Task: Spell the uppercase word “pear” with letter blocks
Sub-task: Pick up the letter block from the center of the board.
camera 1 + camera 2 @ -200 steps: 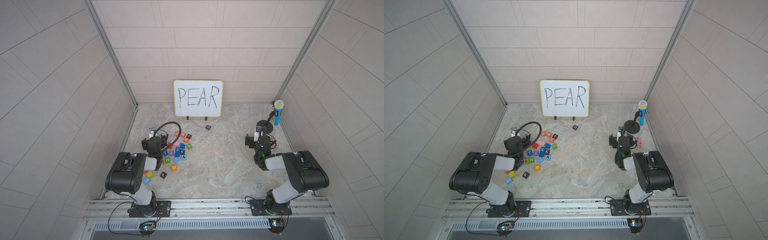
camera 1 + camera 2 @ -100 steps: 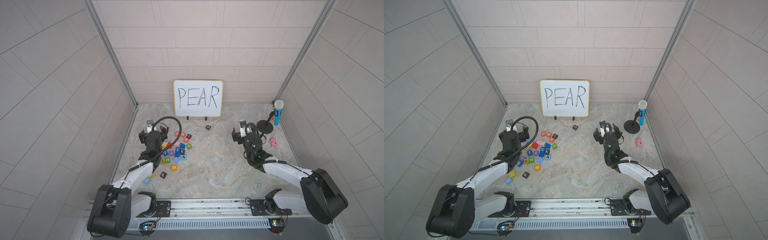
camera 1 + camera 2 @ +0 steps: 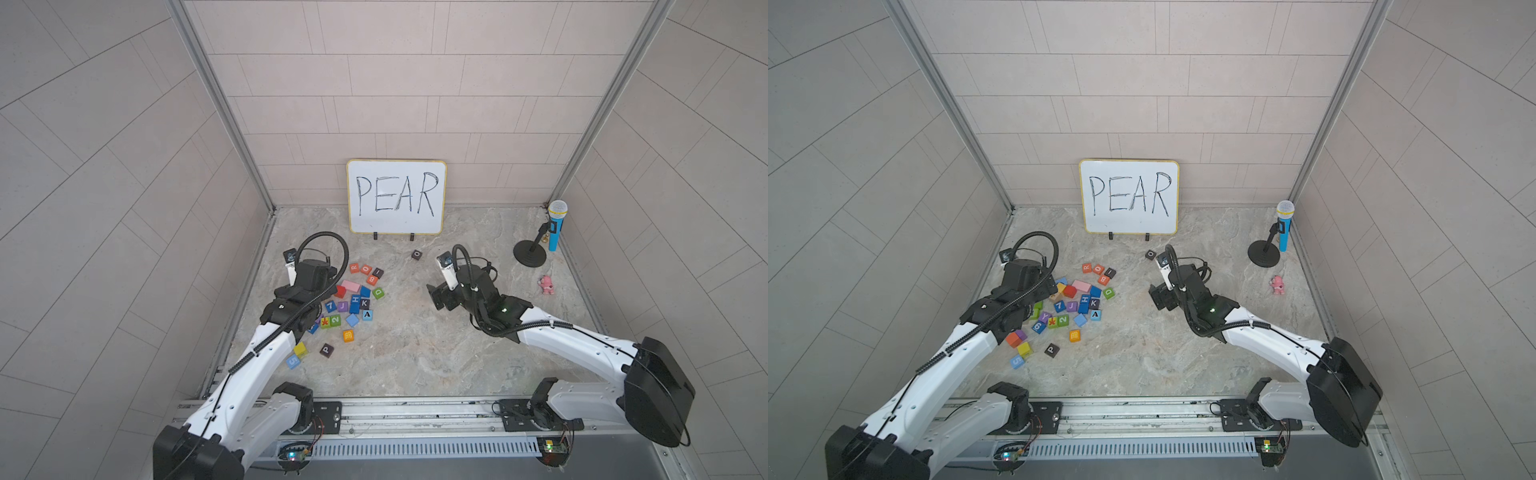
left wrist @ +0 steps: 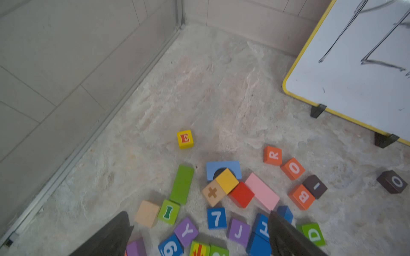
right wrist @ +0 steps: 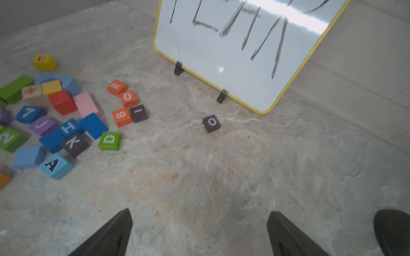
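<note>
With left gripper point(image 4: 199, 213) and right gripper point(image 5: 199, 210) spread empty, pinch likely light, stiff E block point(image 4: 185, 139) across flat sides, clear of whiteboard point(image 4: 355, 77).

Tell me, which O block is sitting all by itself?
The dark brown O block, alone in front of the whiteboard. The orange O block sits right beside the orange R block.
</note>
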`<move>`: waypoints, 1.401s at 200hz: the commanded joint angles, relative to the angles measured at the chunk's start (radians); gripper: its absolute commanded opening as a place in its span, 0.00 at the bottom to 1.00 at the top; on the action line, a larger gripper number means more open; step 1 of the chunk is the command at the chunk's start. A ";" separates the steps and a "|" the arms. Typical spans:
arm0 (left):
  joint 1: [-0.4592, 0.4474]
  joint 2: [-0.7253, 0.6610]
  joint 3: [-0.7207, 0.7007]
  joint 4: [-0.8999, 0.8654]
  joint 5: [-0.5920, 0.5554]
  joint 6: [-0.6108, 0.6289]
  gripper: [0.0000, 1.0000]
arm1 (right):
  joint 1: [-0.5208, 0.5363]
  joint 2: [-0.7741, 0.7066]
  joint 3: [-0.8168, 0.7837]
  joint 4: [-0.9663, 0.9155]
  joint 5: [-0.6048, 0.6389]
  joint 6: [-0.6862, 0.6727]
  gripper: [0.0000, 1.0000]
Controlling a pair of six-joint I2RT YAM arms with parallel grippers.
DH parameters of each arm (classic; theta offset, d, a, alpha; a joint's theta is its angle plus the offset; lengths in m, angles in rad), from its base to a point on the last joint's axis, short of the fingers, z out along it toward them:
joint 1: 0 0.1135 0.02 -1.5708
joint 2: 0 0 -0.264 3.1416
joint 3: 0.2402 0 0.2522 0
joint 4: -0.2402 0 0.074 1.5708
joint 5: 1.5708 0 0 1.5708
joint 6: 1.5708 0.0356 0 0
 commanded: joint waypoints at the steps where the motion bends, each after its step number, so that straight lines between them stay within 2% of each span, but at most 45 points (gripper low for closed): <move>1: -0.001 0.017 -0.006 -0.209 0.079 -0.154 1.00 | 0.029 0.040 0.019 -0.098 -0.102 0.023 1.00; 33: -0.002 0.092 -0.042 -0.315 0.164 -0.237 1.00 | 0.055 0.096 0.043 -0.053 -0.209 0.005 1.00; 45: -0.022 0.110 -0.070 -0.348 0.143 -0.307 1.00 | 0.067 0.111 0.038 -0.013 -0.233 -0.004 1.00; 93: -0.031 0.120 -0.145 -0.331 0.275 -0.357 0.99 | 0.093 0.199 0.078 0.062 -0.249 -0.030 1.00; 140: -0.031 0.104 -0.212 -0.270 0.336 -0.386 0.98 | 0.094 0.267 0.126 0.079 -0.273 -0.053 1.00; 192: -0.031 0.169 -0.218 -0.202 0.383 -0.380 0.83 | 0.094 0.274 0.123 0.092 -0.297 -0.050 1.00; 246: -0.028 0.211 -0.224 -0.170 0.387 -0.363 0.58 | 0.094 0.269 0.094 0.111 -0.287 -0.044 1.00; 280: -0.028 0.212 -0.237 -0.175 0.373 -0.360 0.54 | 0.094 0.271 0.087 0.114 -0.280 -0.043 1.00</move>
